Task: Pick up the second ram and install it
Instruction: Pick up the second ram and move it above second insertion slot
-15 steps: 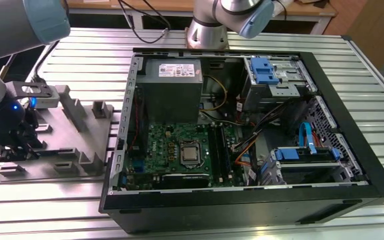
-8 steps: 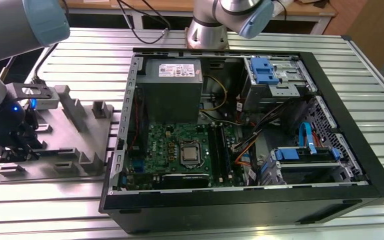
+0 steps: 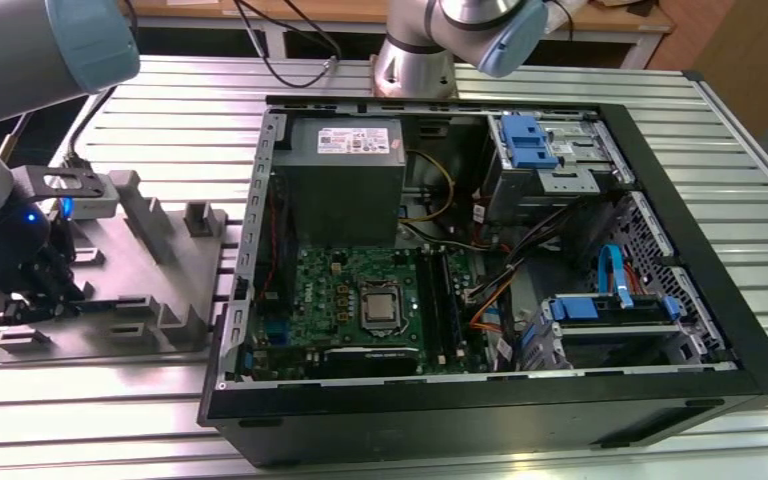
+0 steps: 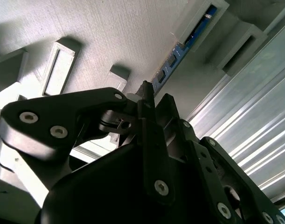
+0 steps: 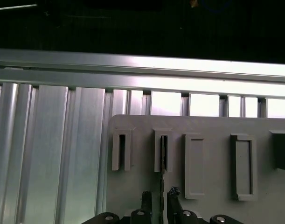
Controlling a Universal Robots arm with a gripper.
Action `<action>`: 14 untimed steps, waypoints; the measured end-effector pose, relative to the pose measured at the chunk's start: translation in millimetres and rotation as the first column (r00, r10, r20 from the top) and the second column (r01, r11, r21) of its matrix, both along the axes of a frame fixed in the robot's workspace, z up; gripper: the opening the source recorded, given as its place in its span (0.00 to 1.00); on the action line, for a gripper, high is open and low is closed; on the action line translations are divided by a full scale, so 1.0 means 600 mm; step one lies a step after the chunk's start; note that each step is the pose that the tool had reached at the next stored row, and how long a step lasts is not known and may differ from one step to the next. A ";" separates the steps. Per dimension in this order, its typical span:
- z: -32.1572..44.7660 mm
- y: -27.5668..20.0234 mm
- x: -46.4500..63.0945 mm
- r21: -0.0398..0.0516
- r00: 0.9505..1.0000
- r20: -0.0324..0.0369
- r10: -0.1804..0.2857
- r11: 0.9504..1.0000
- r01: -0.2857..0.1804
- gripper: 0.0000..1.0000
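Note:
The second ram (image 5: 163, 154) stands on edge in a narrow slot of the grey holder plate (image 5: 212, 126); in the second wrist view it is a blue-green strip (image 4: 179, 53) running along its holder. My gripper (image 5: 159, 196) is low over that slot, a finger on each side of the stick, and a gap shows on both sides, so it is open around the ram. In the exterior view the gripper (image 3: 31, 300) sits at the near left corner of the holder plate (image 3: 117, 300), left of the open computer case (image 3: 491, 390). The motherboard (image 3: 344, 290) lies inside the case, with long black memory slots (image 3: 444, 300) beside the processor (image 3: 381, 305).
The holder plate carries several raised blocks and empty pockets (image 5: 241, 165) around the ram's slot. Inside the case are a power supply (image 3: 344, 180), loose cables (image 3: 491, 290) and blue-tabbed drive cages (image 3: 611, 310). A ribbed aluminium table (image 5: 53, 154) lies under everything.

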State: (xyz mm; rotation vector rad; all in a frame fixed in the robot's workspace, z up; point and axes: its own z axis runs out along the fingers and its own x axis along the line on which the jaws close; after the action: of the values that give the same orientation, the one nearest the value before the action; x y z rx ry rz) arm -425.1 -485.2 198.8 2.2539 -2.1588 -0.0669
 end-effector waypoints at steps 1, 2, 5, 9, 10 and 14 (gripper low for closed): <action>0.000 0.0000 0.000 0.000 1.000 0.000 0.000 1.000 0.000 0.27; 0.000 0.0000 0.000 0.000 1.000 0.000 0.000 1.000 0.000 0.27; 0.000 0.0000 0.000 0.000 1.000 0.000 0.000 1.000 0.000 0.27; 0.000 0.0000 0.000 0.000 1.000 0.000 0.000 1.000 0.000 0.19; 0.000 0.0000 0.000 0.000 1.000 0.000 0.000 1.000 0.000 0.19; 0.000 0.0002 0.000 0.011 1.000 0.000 0.000 1.000 0.000 0.19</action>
State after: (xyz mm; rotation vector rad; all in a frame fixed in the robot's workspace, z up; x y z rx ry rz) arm -425.2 -485.1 198.8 2.2595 -2.1640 -0.0781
